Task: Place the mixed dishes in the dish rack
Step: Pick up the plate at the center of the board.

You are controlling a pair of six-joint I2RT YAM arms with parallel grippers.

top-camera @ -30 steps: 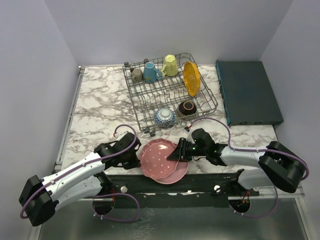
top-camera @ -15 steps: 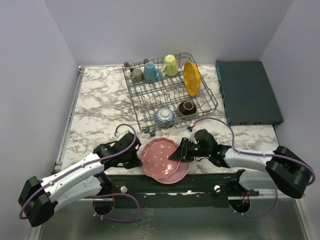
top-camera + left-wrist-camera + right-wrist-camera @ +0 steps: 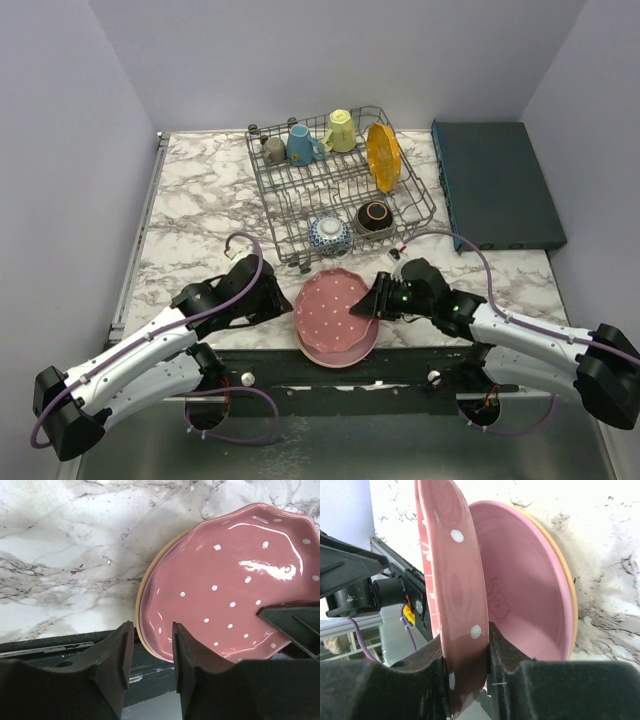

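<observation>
A pink white-dotted scalloped plate [image 3: 335, 303] stands tilted up at the table's near edge. My right gripper [image 3: 372, 303] is shut on its right rim [image 3: 452, 570], fingers [image 3: 507, 655] pinching both faces. Beneath lies a second pink plate [image 3: 342, 352] with an orange rim [image 3: 572, 605]. My left gripper [image 3: 283, 300] is open just left of the plates, jaws [image 3: 151, 635] empty and short of the plate's edge [image 3: 240, 580]. The dish rack [image 3: 420, 200] behind holds three mugs [image 3: 300, 145], an upright orange plate [image 3: 383, 155], a blue-white bowl [image 3: 329, 233] and a dark brown bowl [image 3: 374, 216].
A flat dark teal box [image 3: 495, 185] lies right of the rack. The marble table [image 3: 200, 210] ends at a dark front rail [image 3: 400, 370] just below the plates. Grey walls close in on both sides.
My left gripper has opened and moved away from the pink dotted plate's left edge. The right gripper has tilted the plate up and drawn it slightly rightward and back.
</observation>
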